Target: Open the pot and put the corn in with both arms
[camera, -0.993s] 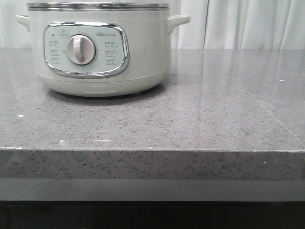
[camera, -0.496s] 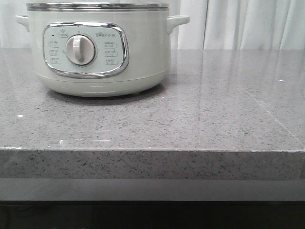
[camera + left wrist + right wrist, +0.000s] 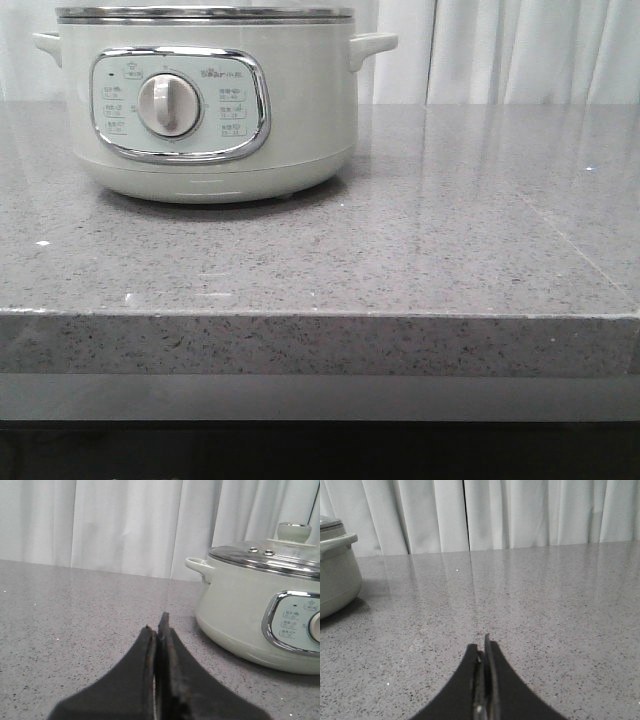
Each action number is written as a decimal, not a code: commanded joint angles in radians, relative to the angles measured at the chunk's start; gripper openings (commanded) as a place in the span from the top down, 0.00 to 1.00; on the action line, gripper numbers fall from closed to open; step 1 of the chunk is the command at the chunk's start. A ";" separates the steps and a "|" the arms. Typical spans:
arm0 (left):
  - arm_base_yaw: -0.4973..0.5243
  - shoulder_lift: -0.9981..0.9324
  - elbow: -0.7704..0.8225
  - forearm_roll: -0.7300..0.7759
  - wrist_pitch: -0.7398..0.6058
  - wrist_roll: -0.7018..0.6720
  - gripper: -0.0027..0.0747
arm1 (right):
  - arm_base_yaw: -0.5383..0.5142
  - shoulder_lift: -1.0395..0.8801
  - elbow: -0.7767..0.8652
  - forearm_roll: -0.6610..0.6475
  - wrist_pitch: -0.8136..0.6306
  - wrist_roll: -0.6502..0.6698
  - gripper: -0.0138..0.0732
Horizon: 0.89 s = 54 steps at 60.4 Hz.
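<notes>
The pale grey-green pot point(image 3: 210, 100) stands at the back left of the stone counter, its dial facing me. In the left wrist view the pot point(image 3: 250, 605) carries a steel-rimmed lid point(image 3: 270, 557) with a pale knob point(image 3: 294, 531). My left gripper point(image 3: 157, 627) is shut and empty, low over the counter, well short of the pot. My right gripper point(image 3: 482, 647) is shut too, with nothing in it, and the pot point(image 3: 335, 575) shows only at the picture's edge. The corn is out of view. Neither gripper appears in the front view.
A speckled grey stone counter point(image 3: 400, 250) fills the scene, its front edge point(image 3: 320, 345) close to me. White curtains point(image 3: 520, 50) hang behind it.
</notes>
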<state>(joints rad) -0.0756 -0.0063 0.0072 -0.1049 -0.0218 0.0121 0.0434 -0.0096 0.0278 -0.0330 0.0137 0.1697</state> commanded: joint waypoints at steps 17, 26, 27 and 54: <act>-0.006 -0.014 0.013 -0.006 -0.084 -0.012 0.99 | -0.005 -0.023 -0.011 0.052 -0.070 -0.068 0.92; -0.006 -0.014 0.013 -0.006 -0.084 -0.012 0.99 | -0.005 -0.023 -0.011 0.139 -0.070 -0.196 0.92; -0.006 -0.014 0.013 -0.006 -0.084 -0.012 0.99 | -0.005 -0.023 -0.011 0.139 -0.070 -0.202 0.92; -0.006 -0.014 0.013 -0.006 -0.084 -0.012 0.99 | -0.048 -0.023 -0.011 0.139 -0.071 -0.202 0.92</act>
<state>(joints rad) -0.0756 -0.0063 0.0072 -0.1049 -0.0218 0.0121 0.0094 -0.0096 0.0278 0.1016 0.0194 -0.0261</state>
